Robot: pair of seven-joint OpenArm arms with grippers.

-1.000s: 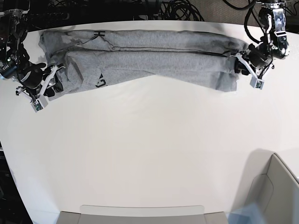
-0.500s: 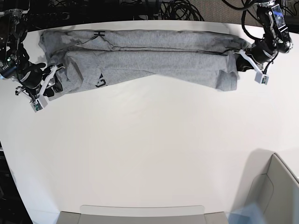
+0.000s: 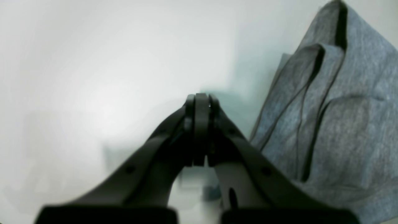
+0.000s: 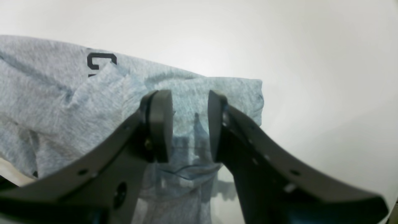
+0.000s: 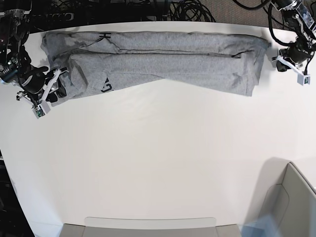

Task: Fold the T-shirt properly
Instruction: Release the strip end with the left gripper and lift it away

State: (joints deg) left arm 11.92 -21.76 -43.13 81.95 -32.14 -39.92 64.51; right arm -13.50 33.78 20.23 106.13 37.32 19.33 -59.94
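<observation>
- The T-shirt (image 5: 153, 61) lies along the upper edge of the base view as a long, narrow band on the white worktop (image 5: 158, 158), running from upper left to upper right.
- Judgement: the lengthwise fold appears done, with the sides laid over one another. Black lettering (image 5: 105, 87) shows at the lower left edge of the band.
- The band is uneven: the lower edge sags towards the right and the left end bunches.
- My right end effector (image 4: 189, 124) is at the left end of the band. Its jaws stand apart with cloth showing between them; they are not clamped on it.
- My left end effector (image 3: 201, 130) sits at the upper right of the base view, just off the cloth's right end. Its jaws are pressed together and hold nothing.
- Judgement: the crosswise folds that shorten the band into a compact stack are still to do, so the task is roughly midway.
</observation>
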